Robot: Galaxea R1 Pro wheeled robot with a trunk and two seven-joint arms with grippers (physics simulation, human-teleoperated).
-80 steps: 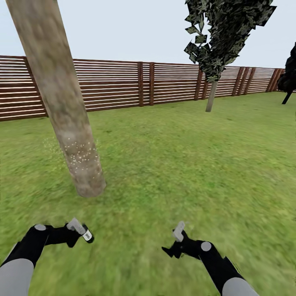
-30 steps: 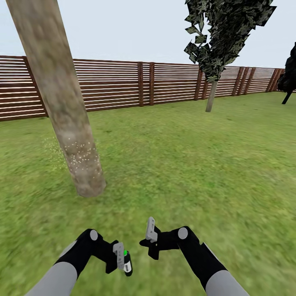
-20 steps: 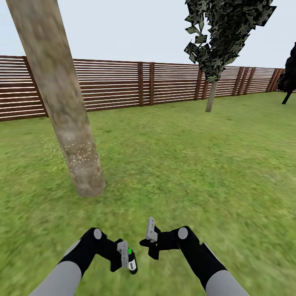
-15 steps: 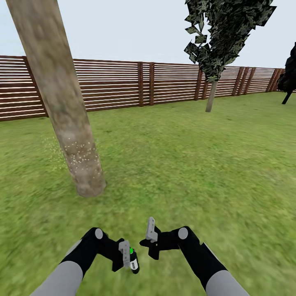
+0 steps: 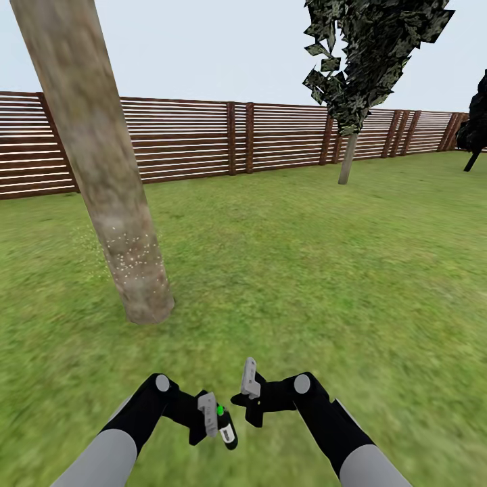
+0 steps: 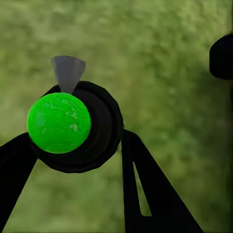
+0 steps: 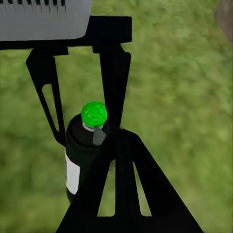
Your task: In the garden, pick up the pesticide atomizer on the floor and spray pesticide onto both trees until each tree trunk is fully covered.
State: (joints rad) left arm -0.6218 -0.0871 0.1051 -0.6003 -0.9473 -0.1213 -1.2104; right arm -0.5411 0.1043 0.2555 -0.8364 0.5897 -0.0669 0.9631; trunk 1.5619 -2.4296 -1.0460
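Atomizer: a small black bottle [image 5: 226, 433] with a white label and a round, glossy green cap, plus a grey nozzle; it sits low and well short of the near trunk's base, on the robot's side.
Left gripper: the left gripper [image 5: 215, 421] has its thin black fingers closed against the bottle's sides; in the left wrist view the atomizer [image 6: 77, 126] is seen from the top, between the fingers [image 6: 145, 194].
Right gripper: the right gripper [image 5: 249, 392] hangs just beside the bottle, on the side away from the near trunk, with nothing between its fingers, which are closed together. Its wrist camera looks past its two black, cut-out fingers, shut into a triangle, at the bottle [image 7: 82, 155] and the left gripper [image 7: 80, 82] around it.
Near trunk: a thick, smooth, mottled grey-brown column [image 5: 101, 162], leaning, looking narrower at the foot, with pale specks scattered across its lower part.
Second tree: a slim pale trunk [image 5: 348, 159] under a blocky dark-green crown, far beyond the near trunk, close to the fence.
Fence: brown horizontal wooden slats [image 5: 203, 138], running behind both trunks.
Lawn: blurry green grass [image 5: 304, 270] around the near trunk; open ground lies between the trunk and the grippers.
Far edge: a near-black tree [image 5: 475, 122] past the second tree.
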